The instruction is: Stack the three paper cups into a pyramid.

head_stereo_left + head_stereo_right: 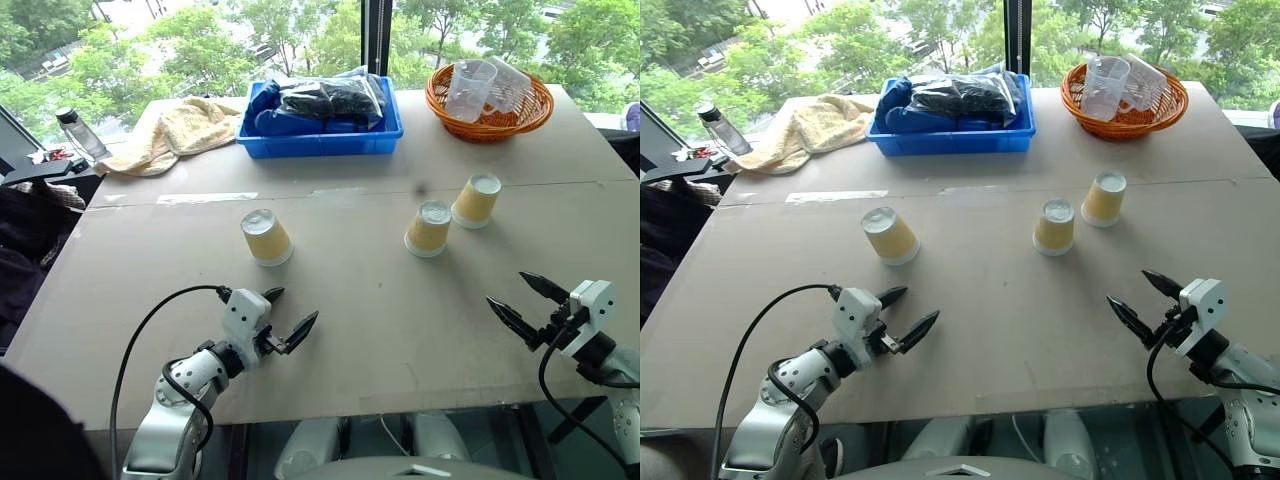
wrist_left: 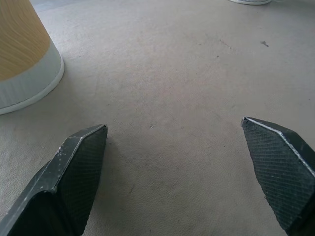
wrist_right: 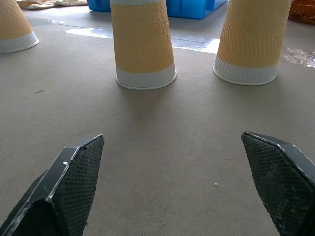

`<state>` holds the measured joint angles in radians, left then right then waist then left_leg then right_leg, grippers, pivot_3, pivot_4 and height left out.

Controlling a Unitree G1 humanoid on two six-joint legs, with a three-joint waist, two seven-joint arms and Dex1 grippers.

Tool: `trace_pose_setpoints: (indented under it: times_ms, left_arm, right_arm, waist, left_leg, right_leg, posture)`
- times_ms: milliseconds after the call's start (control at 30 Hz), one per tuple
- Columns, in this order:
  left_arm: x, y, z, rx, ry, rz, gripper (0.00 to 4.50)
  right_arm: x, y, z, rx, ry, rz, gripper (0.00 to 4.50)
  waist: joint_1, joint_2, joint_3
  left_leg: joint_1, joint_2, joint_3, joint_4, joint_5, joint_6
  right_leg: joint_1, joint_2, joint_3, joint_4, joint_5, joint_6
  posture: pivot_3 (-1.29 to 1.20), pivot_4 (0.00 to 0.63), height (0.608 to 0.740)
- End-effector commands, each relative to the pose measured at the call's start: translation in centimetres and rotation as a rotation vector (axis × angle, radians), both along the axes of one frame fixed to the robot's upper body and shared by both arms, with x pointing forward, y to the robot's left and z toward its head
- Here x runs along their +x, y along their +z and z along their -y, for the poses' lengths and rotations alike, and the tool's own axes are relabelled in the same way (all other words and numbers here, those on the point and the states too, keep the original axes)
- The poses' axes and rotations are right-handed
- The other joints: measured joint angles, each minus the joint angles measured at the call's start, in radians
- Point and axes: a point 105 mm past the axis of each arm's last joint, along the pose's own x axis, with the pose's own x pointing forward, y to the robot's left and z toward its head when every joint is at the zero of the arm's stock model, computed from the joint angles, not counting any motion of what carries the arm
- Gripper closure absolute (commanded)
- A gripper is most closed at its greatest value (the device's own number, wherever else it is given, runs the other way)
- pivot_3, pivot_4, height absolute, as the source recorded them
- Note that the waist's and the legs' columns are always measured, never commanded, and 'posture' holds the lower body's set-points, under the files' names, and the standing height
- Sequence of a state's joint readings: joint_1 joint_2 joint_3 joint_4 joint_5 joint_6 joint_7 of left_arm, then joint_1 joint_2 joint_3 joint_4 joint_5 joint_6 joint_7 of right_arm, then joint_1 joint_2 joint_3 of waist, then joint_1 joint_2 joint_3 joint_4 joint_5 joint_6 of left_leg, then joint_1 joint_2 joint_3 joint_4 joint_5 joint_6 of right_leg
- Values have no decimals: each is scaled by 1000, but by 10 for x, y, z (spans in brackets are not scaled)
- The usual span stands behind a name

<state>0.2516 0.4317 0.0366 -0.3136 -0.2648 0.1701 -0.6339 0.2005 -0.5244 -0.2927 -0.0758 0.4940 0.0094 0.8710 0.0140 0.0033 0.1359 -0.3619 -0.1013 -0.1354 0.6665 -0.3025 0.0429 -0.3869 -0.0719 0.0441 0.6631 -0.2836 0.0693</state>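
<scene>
Paper cups stand inverted mid-table: one centre-left (image 1: 266, 237), two close together centre-right (image 1: 429, 228) (image 1: 476, 200). Left gripper (image 1: 288, 320) lower left, right gripper (image 1: 530, 305) lower right; both wide open, empty, hovering low. Right forearm cut off by frame edge.

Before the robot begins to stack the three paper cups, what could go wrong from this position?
1. The left cup stands far from the middle cup and right cup, so carrying it across could tip it.
2. All cups stand upside down, apart and light; the open left hand or right hand may knock one over while closing.
</scene>
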Motion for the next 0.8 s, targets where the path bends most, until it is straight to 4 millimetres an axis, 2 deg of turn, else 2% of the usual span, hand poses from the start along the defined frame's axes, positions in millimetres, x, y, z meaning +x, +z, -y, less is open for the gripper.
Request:
trace_pose_setpoints:
  times_ms: [33,367,500,667,800]
  left_arm:
    - [-4,12,-3,-16,-7,37,0]
    - [-9,21,-4,-43,-88,87,0]
    - [-10,25,-6,-106,-127,80,0]
    - [-15,21,-10,-47,-175,88,0]
    - [-16,36,-21,-58,-116,155,0]
  right_arm:
    - [-1,7,2,-21,37,20,88]
    - [-6,3,2,-61,83,1,88]
    - [-16,8,-5,-57,178,8,88]
    - [-13,14,-4,-53,179,52,88]
    - [-17,24,-5,-39,216,80,88]
  waist:
    - [0,0,0]
    - [0,0,0]
    - [0,0,1]
    - [-3,0,1]
    - [0,-1,1]
  left_leg:
    - [0,0,0,0,0,0]
    - [-1,0,0,0,0,0]
    - [-1,0,0,-1,0,0]
    - [0,0,0,0,0,0]
    - [-1,0,0,-1,0,0]
  right_leg:
    - [0,0,0,0,0,0]
    - [0,0,0,-1,0,0]
    - [0,0,0,-1,0,0]
    - [0,0,0,-1,0,0]
    - [0,0,0,-1,0,0]
  posture:
    - [0,150,740]
    - [0,150,740]
    - [0,150,740]
    - [0,150,740]
    - [0,150,740]
